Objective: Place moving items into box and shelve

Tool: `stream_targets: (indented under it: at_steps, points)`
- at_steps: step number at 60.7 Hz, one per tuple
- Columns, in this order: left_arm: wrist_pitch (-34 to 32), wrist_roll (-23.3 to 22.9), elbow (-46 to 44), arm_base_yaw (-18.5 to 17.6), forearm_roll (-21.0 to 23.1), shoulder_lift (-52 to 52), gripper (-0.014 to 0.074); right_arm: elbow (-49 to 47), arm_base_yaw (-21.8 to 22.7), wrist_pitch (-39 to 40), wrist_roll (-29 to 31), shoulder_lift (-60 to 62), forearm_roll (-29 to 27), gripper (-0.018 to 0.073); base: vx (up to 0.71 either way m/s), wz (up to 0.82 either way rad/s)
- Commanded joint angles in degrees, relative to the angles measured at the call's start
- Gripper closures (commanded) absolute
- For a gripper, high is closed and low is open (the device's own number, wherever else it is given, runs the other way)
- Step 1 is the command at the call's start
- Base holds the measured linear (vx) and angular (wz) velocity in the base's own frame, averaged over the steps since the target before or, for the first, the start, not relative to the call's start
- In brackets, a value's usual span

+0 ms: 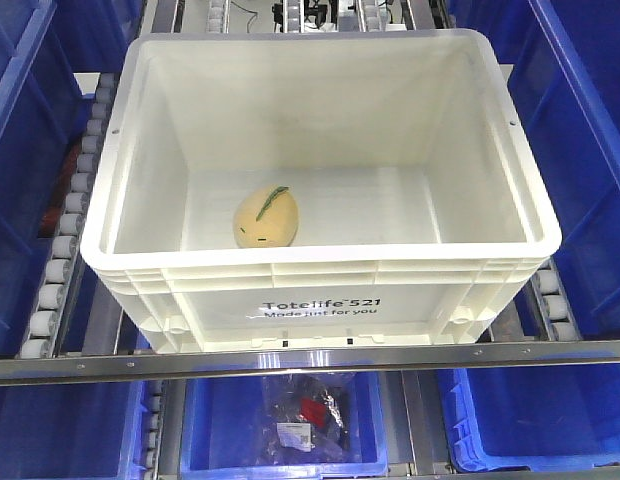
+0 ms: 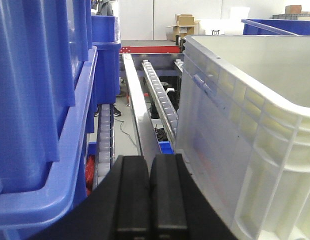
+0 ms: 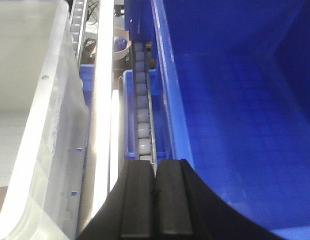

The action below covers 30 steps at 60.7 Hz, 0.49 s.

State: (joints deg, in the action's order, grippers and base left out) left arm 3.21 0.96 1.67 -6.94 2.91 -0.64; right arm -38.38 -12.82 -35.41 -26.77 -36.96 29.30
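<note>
The white ribbed box point(image 1: 320, 290), printed "Totelife 521", sits on the roller shelf in the front view. A pale yellow-orange mango-shaped item point(image 1: 266, 218) with a dark green stem strip lies on the box floor, near its front wall. Neither gripper shows in the front view. In the left wrist view my left gripper point(image 2: 150, 162) is shut and empty, just left of the box's outer wall point(image 2: 230, 150). Seen from the right wrist, my right gripper point(image 3: 156, 165) is shut and empty, between the box's right wall point(image 3: 40, 125) and a blue bin point(image 3: 235, 110).
Blue bins point(image 1: 30, 130) flank the box on both sides, tight against the roller tracks point(image 1: 70, 230). A metal shelf rail point(image 1: 310, 358) runs along the front. Below it, a blue bin point(image 1: 280, 430) holds bagged items. Cardboard boxes point(image 2: 185, 22) stand far behind.
</note>
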Motion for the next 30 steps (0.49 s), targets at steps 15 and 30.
stream_targets:
  at_steps: [15,30]
  points:
    - [-5.15,-0.21,1.02,0.06,0.40,-0.85,0.0604,6.62,11.38,11.62,29.44,12.02,-23.21,0.0568,0.00,0.00]
    - [-5.15,-0.21,1.02,0.06,0.40,-0.85,0.0604,19.47,19.16,29.59,49.40,22.14,-42.90,0.0568,0.00,0.00]
